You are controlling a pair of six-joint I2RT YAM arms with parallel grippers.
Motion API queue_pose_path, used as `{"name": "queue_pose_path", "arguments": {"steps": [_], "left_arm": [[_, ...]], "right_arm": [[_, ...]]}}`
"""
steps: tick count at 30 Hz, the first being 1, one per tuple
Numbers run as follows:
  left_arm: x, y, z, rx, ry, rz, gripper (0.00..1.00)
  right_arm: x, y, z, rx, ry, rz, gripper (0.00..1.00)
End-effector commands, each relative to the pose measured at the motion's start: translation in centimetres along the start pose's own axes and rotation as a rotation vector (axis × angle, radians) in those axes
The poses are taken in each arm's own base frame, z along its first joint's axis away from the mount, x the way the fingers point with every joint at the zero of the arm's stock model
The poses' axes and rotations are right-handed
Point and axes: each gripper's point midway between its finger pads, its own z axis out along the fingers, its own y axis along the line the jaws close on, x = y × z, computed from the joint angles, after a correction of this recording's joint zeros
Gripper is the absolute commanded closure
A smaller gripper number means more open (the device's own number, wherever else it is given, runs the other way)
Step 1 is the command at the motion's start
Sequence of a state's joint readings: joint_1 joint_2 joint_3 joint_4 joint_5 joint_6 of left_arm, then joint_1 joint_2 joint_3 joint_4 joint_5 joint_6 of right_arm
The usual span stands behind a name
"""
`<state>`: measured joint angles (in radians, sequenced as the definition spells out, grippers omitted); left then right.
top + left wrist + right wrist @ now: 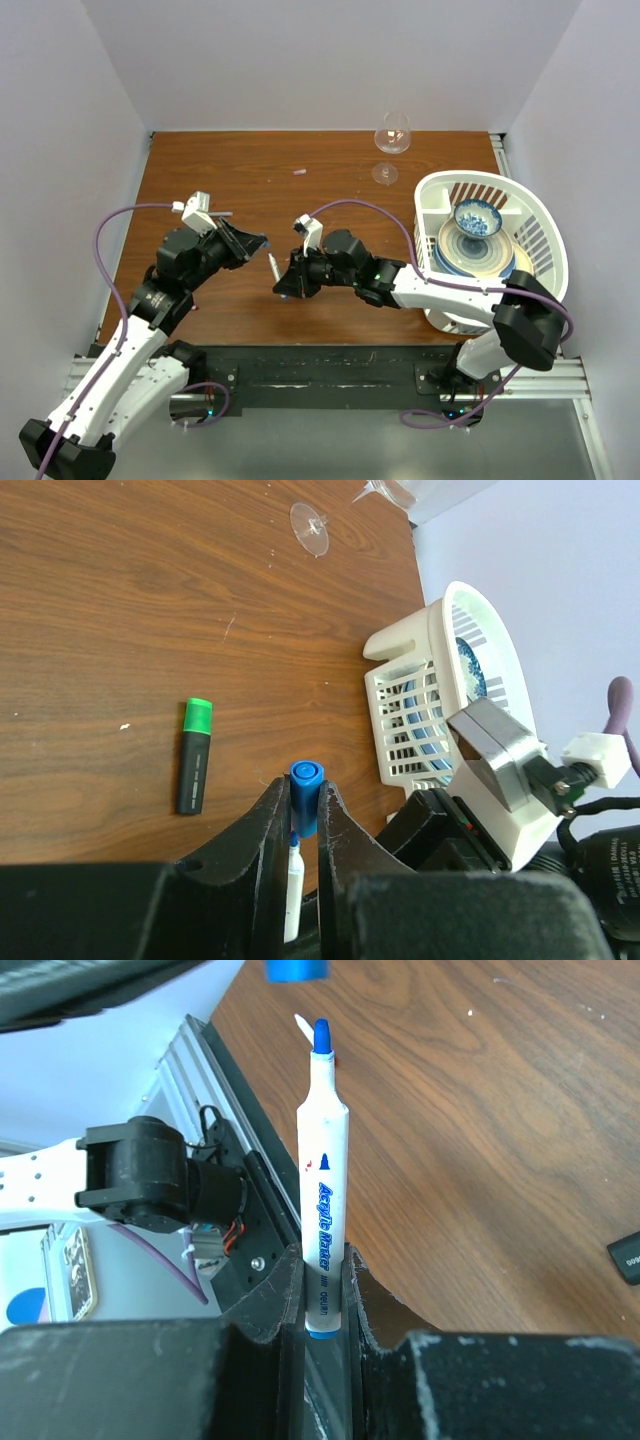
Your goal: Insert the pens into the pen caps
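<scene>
White pen (322, 1190), blue at the tip, stands pinched in my right gripper (322, 1255). The jaws are narrow and closed on the lower end of its barrel, and the tip points up and away from my fingers. My left gripper (303, 792) is closed just as narrowly on the blue cap (305, 780), which sticks out past the fingertips. Both are held above the table (330, 190), near its front middle, with my two grippers facing each other. From my right wrist the cap sits just beyond the pen's tip, with a small gap between them and its middle a little left of the tip's line; the tip is not inside the cap. A black marker (194, 770) with a green cap (198, 716) on its end lies flat on the wood beside my left fingers, apart from them. A small pale pink cap (299, 171) lies alone toward the far side of the table. At the far edge, right of centre, stands a wine glass (391, 135). Nearer, on the right, a white basket (480, 178) holds plates (480, 262) and a blue-patterned bowl (478, 215).
</scene>
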<state>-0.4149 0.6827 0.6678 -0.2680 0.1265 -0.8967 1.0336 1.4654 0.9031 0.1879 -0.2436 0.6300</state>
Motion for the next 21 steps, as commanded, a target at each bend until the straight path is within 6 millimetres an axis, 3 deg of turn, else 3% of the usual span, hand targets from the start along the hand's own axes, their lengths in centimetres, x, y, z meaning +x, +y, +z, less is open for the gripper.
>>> {"name": "queue_pose_path", "arguments": {"steps": [1,21], "left_arm": [[-0.6,-1.2,-0.5,0.044,-0.015,0.025,1.00],[0.6,0.2,0.1,0.022,0.015,0.049,1.00]], "right_arm": [[-1.7,1.0,0.3,-0.018,-0.047,-0.003,1.00],[-2.1,1.3,0.1,-0.019,-0.054,-0.017,1.00]]}}
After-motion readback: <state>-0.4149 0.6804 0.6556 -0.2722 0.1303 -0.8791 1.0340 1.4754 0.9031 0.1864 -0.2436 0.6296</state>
